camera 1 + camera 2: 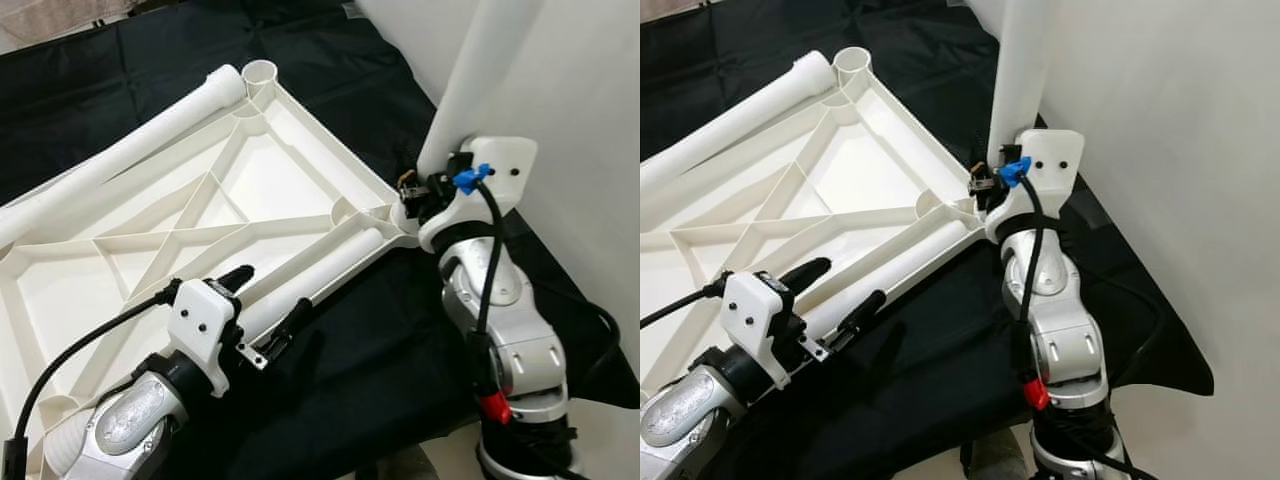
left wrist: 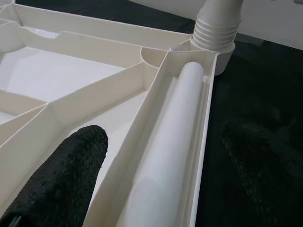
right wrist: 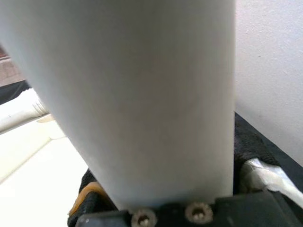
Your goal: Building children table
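An upturned white ribbed plastic tabletop (image 1: 250, 190) is laid on a black cloth (image 1: 390, 330). A loose white plastic tube leg (image 1: 120, 160) is seen along its far edge. The left gripper (image 1: 270, 300) is spread open astride the near rim, where a second white tube leg (image 2: 165, 165) lies in the channel between its fingers (image 2: 61, 179). At the right corner socket, an upright white tube leg (image 1: 1020, 70) is clasped by the right gripper (image 1: 985, 185).

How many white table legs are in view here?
3. One upright leg stands in the tabletop's near-right corner, at the right gripper. One lying leg sits by the left gripper. One far leg lies along the far edge. Others may be hidden.
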### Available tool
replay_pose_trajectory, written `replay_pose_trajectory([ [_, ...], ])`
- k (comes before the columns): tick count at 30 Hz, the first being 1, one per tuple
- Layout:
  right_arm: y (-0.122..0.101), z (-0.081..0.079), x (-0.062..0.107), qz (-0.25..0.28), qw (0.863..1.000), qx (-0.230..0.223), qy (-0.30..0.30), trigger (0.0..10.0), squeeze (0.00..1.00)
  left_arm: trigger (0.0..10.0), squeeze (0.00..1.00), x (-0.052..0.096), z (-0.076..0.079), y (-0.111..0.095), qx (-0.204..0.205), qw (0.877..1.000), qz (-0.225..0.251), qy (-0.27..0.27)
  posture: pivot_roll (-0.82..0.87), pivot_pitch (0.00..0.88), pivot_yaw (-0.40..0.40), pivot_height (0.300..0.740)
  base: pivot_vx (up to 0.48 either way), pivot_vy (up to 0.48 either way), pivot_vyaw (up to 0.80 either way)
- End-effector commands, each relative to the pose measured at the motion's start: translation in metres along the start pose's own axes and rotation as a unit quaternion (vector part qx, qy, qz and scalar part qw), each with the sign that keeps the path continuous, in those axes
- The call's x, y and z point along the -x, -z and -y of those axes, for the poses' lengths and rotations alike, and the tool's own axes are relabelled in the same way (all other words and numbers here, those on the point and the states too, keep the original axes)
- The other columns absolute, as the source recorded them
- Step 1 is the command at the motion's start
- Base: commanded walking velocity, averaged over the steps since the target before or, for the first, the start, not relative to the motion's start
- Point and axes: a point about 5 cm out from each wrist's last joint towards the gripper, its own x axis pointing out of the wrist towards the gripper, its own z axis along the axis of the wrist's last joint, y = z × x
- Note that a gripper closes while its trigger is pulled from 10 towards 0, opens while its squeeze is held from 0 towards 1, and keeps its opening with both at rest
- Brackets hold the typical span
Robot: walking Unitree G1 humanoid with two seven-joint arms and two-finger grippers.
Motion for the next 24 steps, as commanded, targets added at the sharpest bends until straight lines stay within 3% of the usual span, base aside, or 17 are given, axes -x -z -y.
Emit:
replay_pose_trajectory([
  [1, 0.031, -0.005, 0.004, -0.087, 0.996, 0.004, -0.002, 10.0, 0.0, 10.0, 0.0, 0.003, 0.001, 0.006, -0.006, 1.0, -0.016, 0.004, 0.01, 0.314, 0.02, 0.74, 0.0, 0.0, 0.0],
  [6, 0.03, -0.003, 0.003, -0.085, 0.996, 0.005, 0.003, 10.0, 0.0, 10.0, 0.0, 0.003, -0.002, 0.004, -0.008, 1.0, -0.013, 0.002, 0.01, 0.31, 0.021, 0.74, 0.0, 0.0, 0.0],
  [12, 0.029, -0.005, 0.001, -0.082, 0.997, 0.001, 0.004, 10.0, 0.0, 10.0, 0.0, -0.011, -0.026, -0.021, -0.008, 0.999, 0.038, -0.011, 0.01, 0.291, 0.023, 0.74, 0.0, 0.0, 0.0],
  [13, 0.029, -0.006, 0.001, -0.081, 0.997, 0.0, 0.003, 10.0, 0.0, 10.0, 0.0, -0.02, -0.036, -0.038, 0.003, 0.997, 0.071, -0.001, 0.01, 0.287, 0.025, 0.74, 0.0, 0.0, 0.0],
  [14, 0.028, -0.007, 0.001, -0.081, 0.997, -0.001, 0.003, 10.0, 0.0, 10.0, 0.0, -0.03, -0.044, -0.059, 0.018, 0.993, 0.112, 0.026, 0.01, 0.285, 0.025, 0.74, 0.0, 0.0, 0.0],
  [15, 0.028, -0.007, 0.001, -0.081, 0.997, -0.001, 0.003, 10.0, 0.0, 10.0, 0.0, -0.03, -0.044, -0.059, 0.018, 0.993, 0.112, 0.026, 0.01, 0.285, 0.025, 0.74, 0.0, 0.0, 0.0],
  [16, 0.028, -0.008, 0.0, -0.08, 0.997, -0.002, 0.002, 10.0, 0.0, 10.0, 0.0, -0.038, -0.048, -0.078, 0.028, 0.987, 0.146, 0.058, 0.01, 0.283, 0.025, 0.74, 0.0, 0.0, 0.0],
  [18, 0.028, -0.008, 0.0, -0.08, 0.997, -0.002, 0.002, 10.0, 0.0, 10.0, 0.0, -0.038, -0.048, -0.078, 0.028, 0.987, 0.146, 0.058, 0.01, 0.283, 0.025, 0.74, 0.0, 0.0, 0.0],
  [20, 0.027, -0.008, -0.001, -0.078, 0.997, -0.004, 0.003, 10.0, 0.0, 10.0, 0.0, -0.053, -0.046, -0.109, 0.043, 0.967, 0.2, 0.149, 0.01, 0.276, 0.024, 0.74, 0.0, 0.0, 0.0],
  [21, 0.027, -0.008, -0.001, -0.078, 0.997, -0.004, 0.003, 10.0, 0.0, 10.0, 0.0, -0.053, -0.046, -0.109, 0.043, 0.967, 0.2, 0.149, 0.01, 0.276, 0.024, 0.74, 0.0, 0.0, 0.0],
  [23, 0.026, -0.01, -0.002, -0.076, 0.997, -0.006, 0.002, 10.0, 0.0, 10.0, 0.0, -0.067, -0.039, -0.128, 0.054, 0.945, 0.226, 0.231, 0.01, 0.268, 0.026, 0.74, 0.0, 0.0, 0.0],
  [24, 0.026, -0.01, -0.002, -0.076, 0.997, -0.006, 0.002, 10.0, 0.0, 10.0, 0.0, -0.067, -0.039, -0.128, 0.054, 0.945, 0.226, 0.231, 0.01, 0.268, 0.026, 0.74, 0.0, 0.0, 0.0],
])
